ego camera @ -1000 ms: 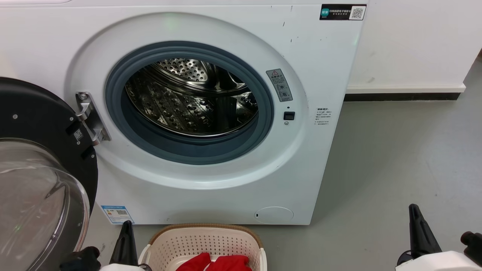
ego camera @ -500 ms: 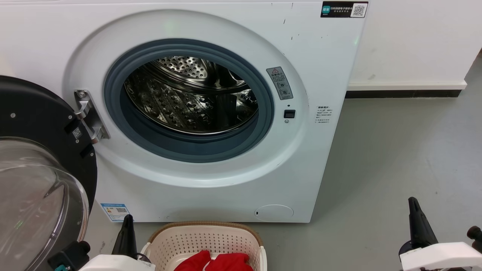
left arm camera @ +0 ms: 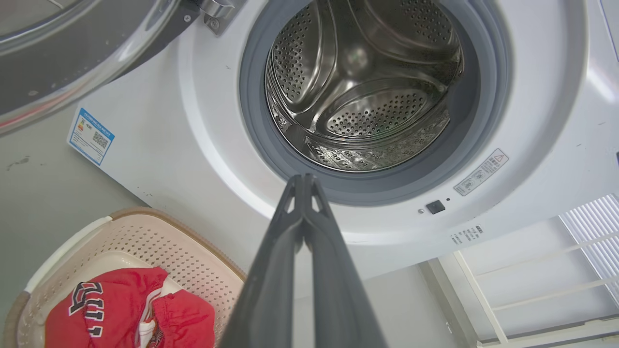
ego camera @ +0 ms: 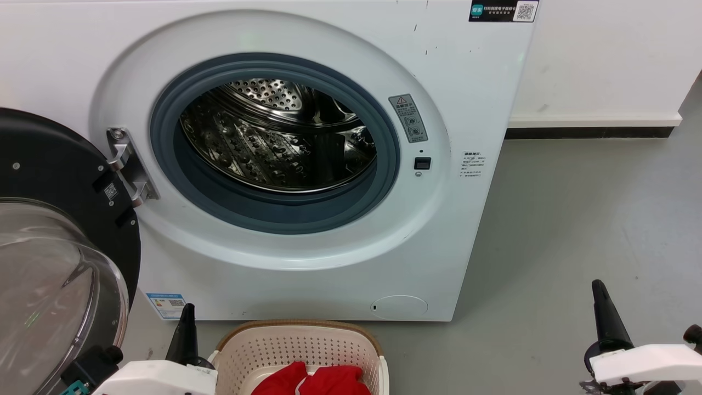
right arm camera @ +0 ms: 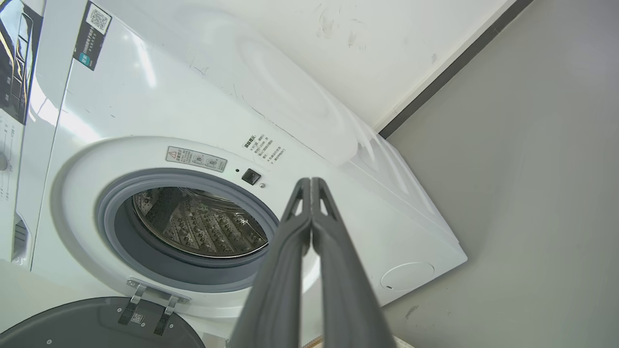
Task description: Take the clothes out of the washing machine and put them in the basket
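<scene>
Grey floor (ego camera: 576, 219), with a white wall (ego camera: 603, 55) and a dark skirting strip behind. Left gripper (left arm camera: 303, 180) is hanging low in front of the machine, fingers pressed together. Right gripper (right arm camera: 310, 181) is hanging off to the machine's right over the floor, fingers also pressed together. Basket (ego camera: 296, 326) is sitting on the floor just right of the left gripper and well left of the right one, near the washer's base. Both red clothes (ego camera: 321, 382) are lying bunched inside it. In the left wrist view one is showing lettering and white stripes. Beyond both grippers the washing machine (ego camera: 471, 109) is standing with its door (ego camera: 55, 164) swung wide open. The door is hanging left of the left gripper, glass bowl facing out. Grey gasket (ego camera: 263, 216) is ringing the porthole. Behind it the perforated steel drum (ego camera: 274, 148) is showing shiny bare metal.
</scene>
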